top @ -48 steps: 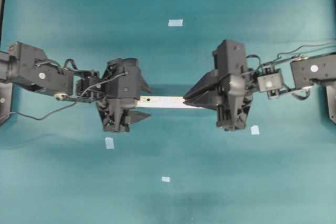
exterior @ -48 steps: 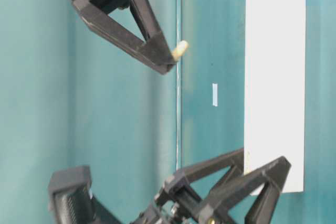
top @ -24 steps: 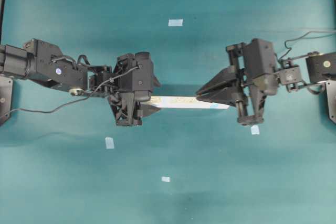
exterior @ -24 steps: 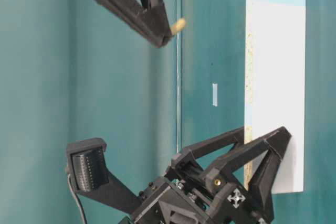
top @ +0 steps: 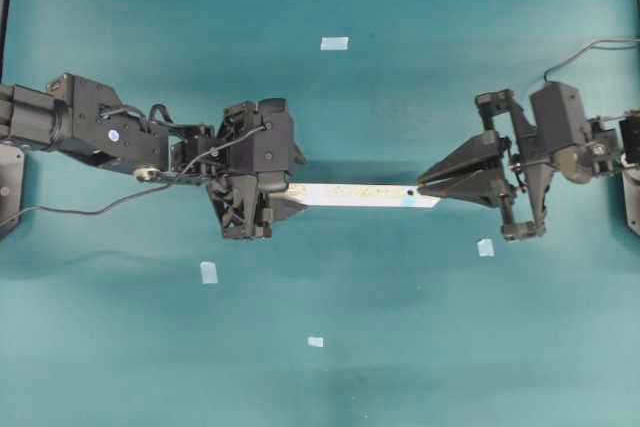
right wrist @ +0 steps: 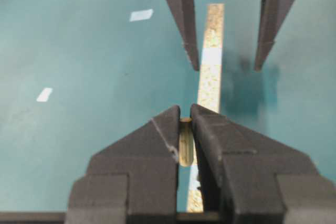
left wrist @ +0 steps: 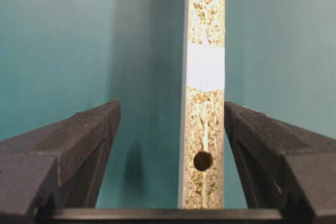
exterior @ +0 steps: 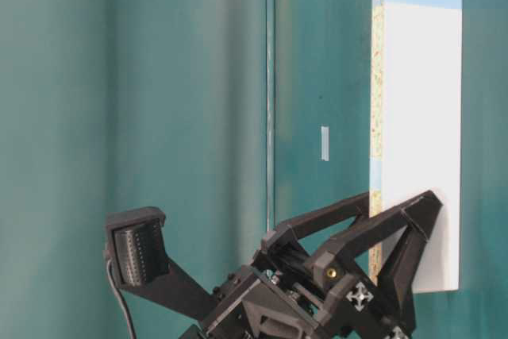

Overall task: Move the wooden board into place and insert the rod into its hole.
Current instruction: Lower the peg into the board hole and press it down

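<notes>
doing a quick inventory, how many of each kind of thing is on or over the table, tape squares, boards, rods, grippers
tape squares: 4
wooden board: 1
rod: 1
grippers: 2, left gripper, right gripper
total: 8

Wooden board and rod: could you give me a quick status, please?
Left gripper open, straddling the wooden board on edge. Right gripper shut on the rod, off the board's far end. Hole unfilled, nothing blocking.
</notes>
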You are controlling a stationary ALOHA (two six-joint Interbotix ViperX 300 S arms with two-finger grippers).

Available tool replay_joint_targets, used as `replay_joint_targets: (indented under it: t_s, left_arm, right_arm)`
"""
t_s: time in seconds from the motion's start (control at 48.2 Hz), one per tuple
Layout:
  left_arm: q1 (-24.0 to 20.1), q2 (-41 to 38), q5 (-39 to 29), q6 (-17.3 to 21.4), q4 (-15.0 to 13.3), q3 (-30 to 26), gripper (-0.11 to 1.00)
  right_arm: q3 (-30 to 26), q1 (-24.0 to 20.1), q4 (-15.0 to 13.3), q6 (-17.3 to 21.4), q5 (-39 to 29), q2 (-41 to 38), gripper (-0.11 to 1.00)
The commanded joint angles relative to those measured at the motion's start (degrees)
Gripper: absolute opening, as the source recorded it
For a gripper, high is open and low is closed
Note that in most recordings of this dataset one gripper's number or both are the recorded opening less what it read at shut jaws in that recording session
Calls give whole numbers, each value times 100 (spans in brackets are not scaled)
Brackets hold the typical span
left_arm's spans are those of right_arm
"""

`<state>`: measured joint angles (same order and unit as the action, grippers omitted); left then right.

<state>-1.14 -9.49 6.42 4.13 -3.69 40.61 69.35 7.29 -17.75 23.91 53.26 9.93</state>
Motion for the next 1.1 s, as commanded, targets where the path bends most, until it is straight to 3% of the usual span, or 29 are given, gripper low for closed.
replay_joint_targets:
  t_s: [0.0,0.124,0.436,1.079]
  left_arm:
    - [-26,79,9,9,9,-105,77]
    - [-26,79,-18,9,9,-97,77]
    - [-26,79,-105,9,9,-114,77]
    - [-26,79,-105,9,9,-114,77]
  right_arm:
    - [18,18,185,-202,193,-18,9]
    - [9,18,272,-404,404,-202,9]
    - [-185,18,272,-413,1178,-1028,9]
    - [-290,18,264,-448,1195,-1468,9]
